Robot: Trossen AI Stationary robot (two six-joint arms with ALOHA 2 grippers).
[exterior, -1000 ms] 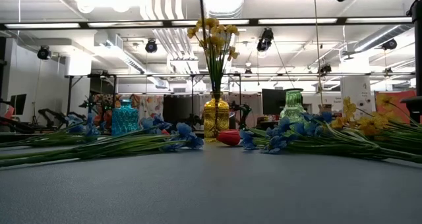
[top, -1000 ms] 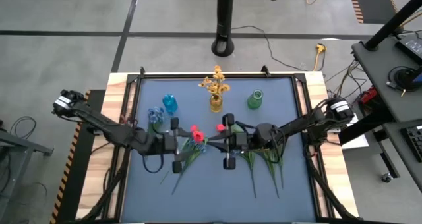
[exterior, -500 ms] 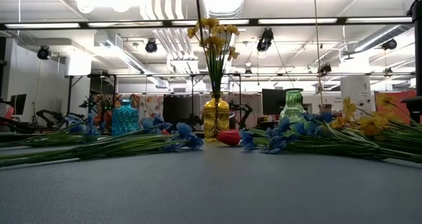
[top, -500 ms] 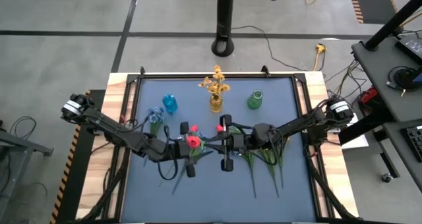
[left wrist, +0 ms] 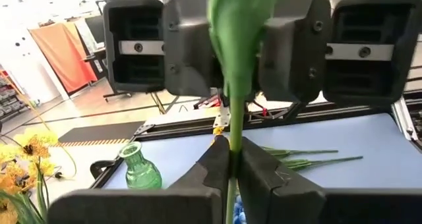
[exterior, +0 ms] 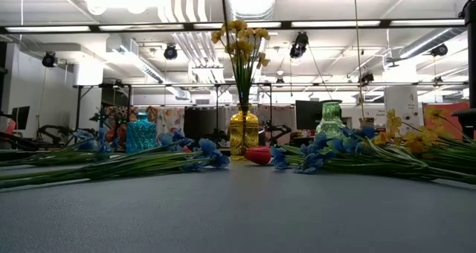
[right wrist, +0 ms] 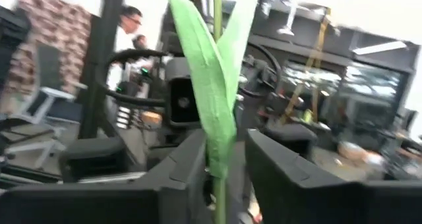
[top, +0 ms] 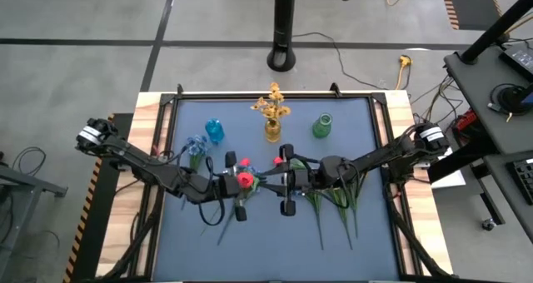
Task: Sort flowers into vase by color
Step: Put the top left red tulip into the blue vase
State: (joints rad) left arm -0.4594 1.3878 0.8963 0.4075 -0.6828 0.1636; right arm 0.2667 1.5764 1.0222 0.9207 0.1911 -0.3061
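Landmark: I take the yellow glass vase, standing at the back middle of the dark blue table mat with yellow-blossomed sprigs upright in it.
Left gripper: in front of the yellow vase and a little to its left. On my left wrist feed the two dark fingers are pressed together on a thin green stem, so I read it as clamped on the red tulip-like flower.
Red flower: its red bud sits at the left gripper, and its green leaf rises between the fingers toward the other arm's gripper.
Right gripper: in front of the yellow vase, just right of the left gripper and facing it. On my right wrist feed the leafy green stem stands in the gap between the fingers, which are slightly parted; I cannot tell if they touch it.
Second red bud: between the yellow vase and the right gripper.
Blue glass vase: left of the yellow vase, with blue-blossomed sprigs lying beside it.
Green glass vase: right of the yellow vase.
Loose green stems: on the mat, front right of the yellow vase.
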